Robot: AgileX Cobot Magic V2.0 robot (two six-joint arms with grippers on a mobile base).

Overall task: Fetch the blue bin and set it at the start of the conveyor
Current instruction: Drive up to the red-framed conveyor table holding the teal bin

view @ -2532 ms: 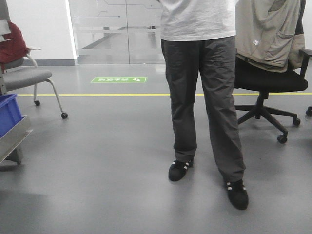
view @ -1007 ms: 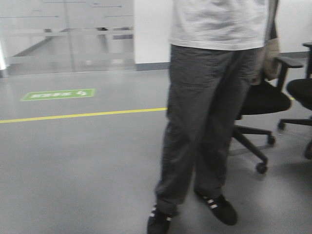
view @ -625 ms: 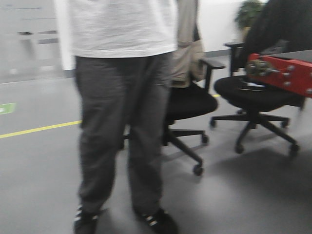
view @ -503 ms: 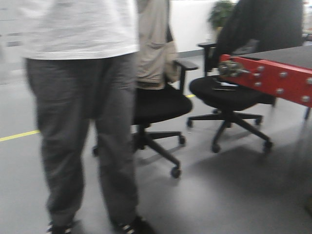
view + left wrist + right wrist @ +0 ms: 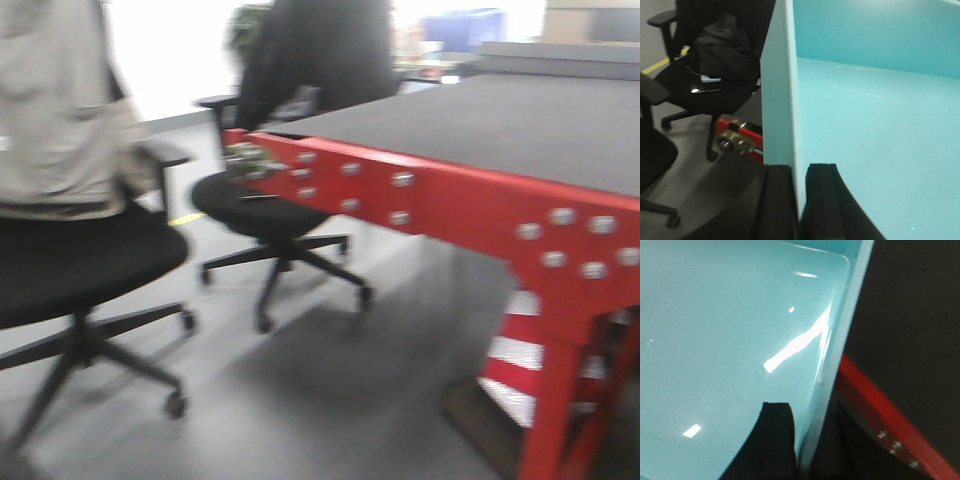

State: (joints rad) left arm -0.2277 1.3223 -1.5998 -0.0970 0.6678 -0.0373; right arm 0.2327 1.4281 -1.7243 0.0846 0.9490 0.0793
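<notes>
Cyan blue bin [image 5: 880, 150]: left tool [image 5: 799, 200] pinches one wall, right tool [image 5: 807, 447] pinches another. Red-edged conveyor start [image 5: 520, 115] sits right, office chair [image 5: 80, 260] left.

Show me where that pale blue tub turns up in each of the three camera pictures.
Front view: not in it.
Left wrist view: the blue bin fills the centre and right, its wall rising from the left gripper.
Right wrist view: it fills the left, its wall in the right gripper.
Shared landmark: the conveyor's red edge strip, across the front view, lower left, lower right.
</notes>
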